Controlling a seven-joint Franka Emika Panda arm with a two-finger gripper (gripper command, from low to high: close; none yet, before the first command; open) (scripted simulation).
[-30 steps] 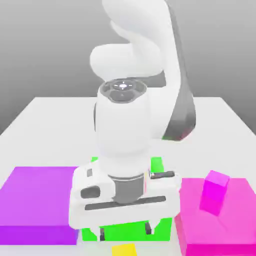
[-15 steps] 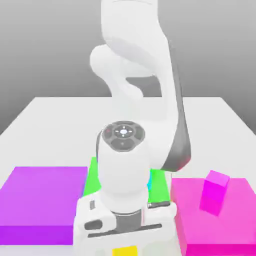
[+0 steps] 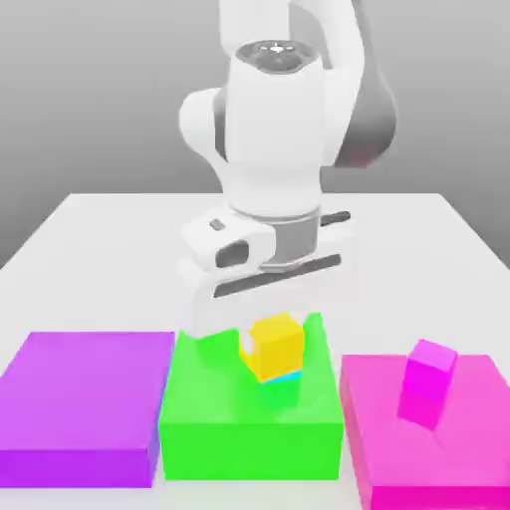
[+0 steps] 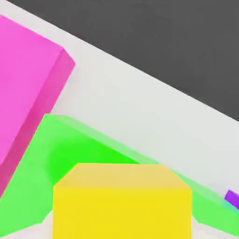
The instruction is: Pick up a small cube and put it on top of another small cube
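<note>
Jaws (image 4: 122,228) gripped the yellow cube (image 3: 274,347) over the green block (image 3: 251,448), cyan cube (image 3: 282,378) partly visible beneath it.

Purple block (image 3: 85,388): flat and wide, lying on the pale table (image 3: 379,249) at the exterior view's left. Green block (image 3: 209,398): flat, in the middle of the row, just beside the purple one. Pink block (image 3: 463,428): flat, at the exterior view's right, near the green one. Magenta cube (image 3: 430,369): small, resting upright on the pink block, turned at an angle to its edges. Background (image 3: 80,90): plain grey, beyond the table's far edge.
</note>
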